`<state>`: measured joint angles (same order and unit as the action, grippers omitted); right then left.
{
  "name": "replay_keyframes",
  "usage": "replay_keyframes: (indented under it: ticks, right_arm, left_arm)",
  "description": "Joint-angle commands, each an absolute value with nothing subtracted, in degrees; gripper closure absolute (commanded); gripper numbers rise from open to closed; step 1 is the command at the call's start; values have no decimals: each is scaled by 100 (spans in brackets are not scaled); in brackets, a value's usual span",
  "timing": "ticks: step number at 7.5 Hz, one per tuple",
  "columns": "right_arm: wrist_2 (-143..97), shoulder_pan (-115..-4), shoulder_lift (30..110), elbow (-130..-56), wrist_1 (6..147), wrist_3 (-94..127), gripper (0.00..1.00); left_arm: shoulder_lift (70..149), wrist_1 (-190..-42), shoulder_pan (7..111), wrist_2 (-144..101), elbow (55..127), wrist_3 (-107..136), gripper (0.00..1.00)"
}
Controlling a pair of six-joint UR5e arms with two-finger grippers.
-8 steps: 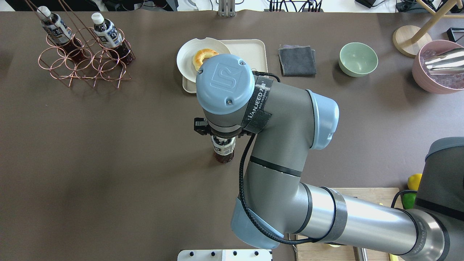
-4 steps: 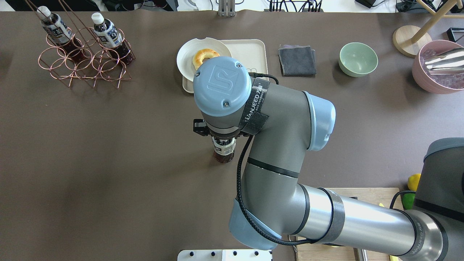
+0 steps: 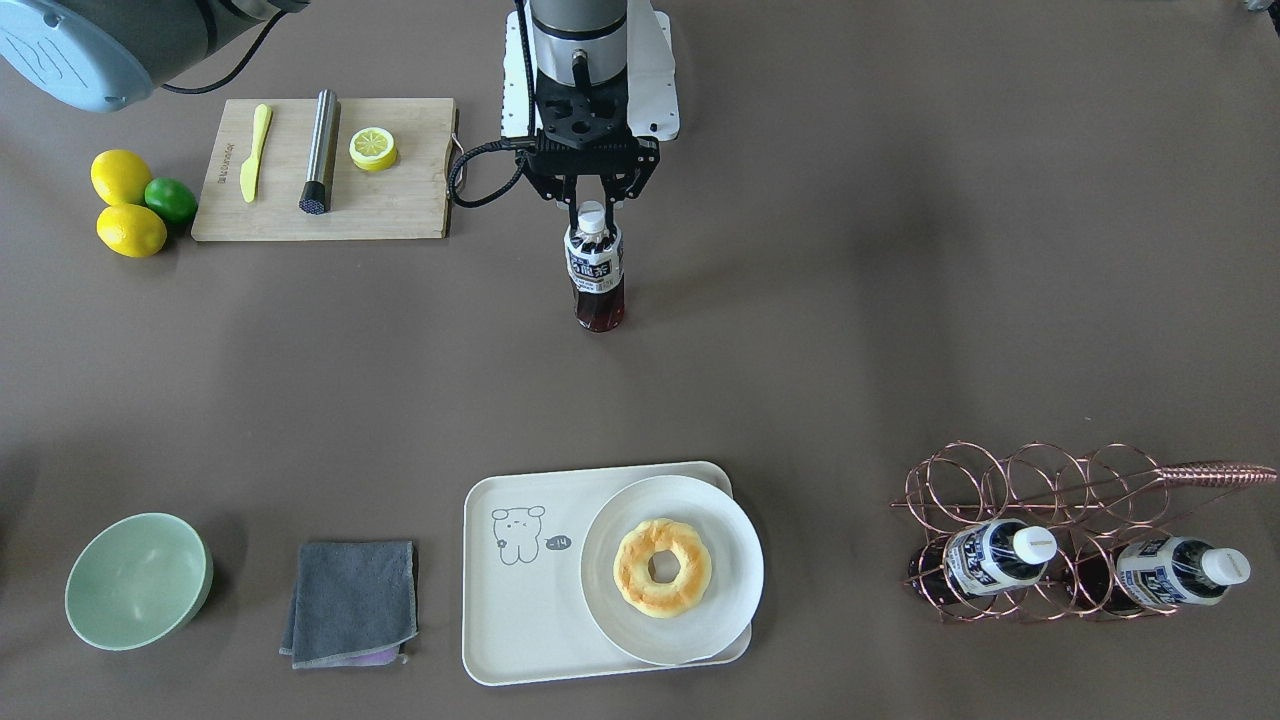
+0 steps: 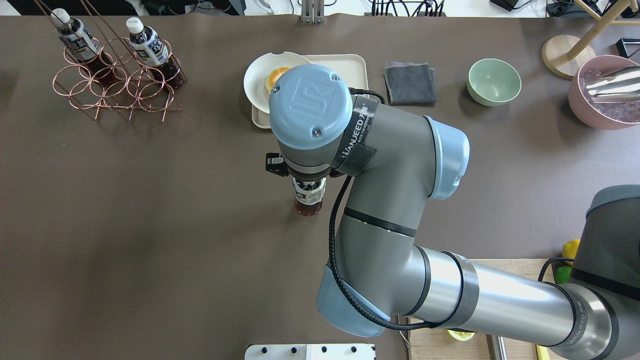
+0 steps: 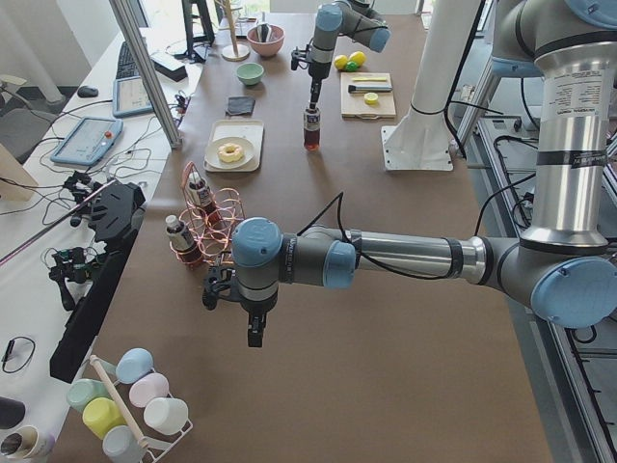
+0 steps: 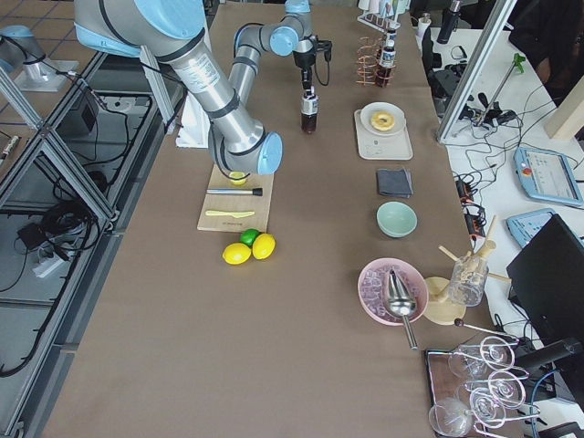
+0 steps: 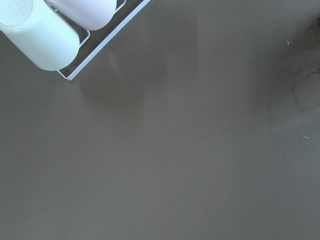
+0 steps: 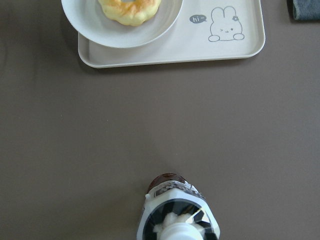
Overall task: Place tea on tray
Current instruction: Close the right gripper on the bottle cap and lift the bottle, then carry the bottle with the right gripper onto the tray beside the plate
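- Dark-brown tea point(image 3: 597, 270): upright, white cap clamped in the right gripper point(image 3: 592, 208), directly beneath it; shifted slightly trayward since a second ago.
- Cream tray point(image 3: 520, 620): well beyond that gripper, apart from the tea.
- Left gripper point(image 5: 253, 336): opening cannot be told.

Overhead, the right arm point(image 4: 390, 165) hides the tea's point(image 4: 307, 199) cap and half the tray point(image 4: 351, 67).

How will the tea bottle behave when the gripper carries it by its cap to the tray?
The bottle holds dark liquid, so it is probably rather heavy for its size. The right gripper grips only its narrow top, so it may swing or slip. Tall and slim, it could tip when set on the tray.
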<state>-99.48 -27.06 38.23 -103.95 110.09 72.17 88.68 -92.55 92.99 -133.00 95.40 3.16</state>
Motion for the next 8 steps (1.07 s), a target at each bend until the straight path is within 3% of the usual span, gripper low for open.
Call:
replay_keyframes:
  ticks: [1,5,8]
  right_arm:
    - [-10141,-3153,3692,-10415,11022,7181,100]
    - [-10950,-4286,3455,-9820,11013,6094,100]
    - [-11363,-5148,2787,-8248,10830,5067,100]
  left_arm:
    - [8877,-9255,9299,-13298,9536,316,3]
    - [8991,-9246,9290,-13298,9527,325,3]
    - [9123,-9211,9272,-13298,9458,334,3]
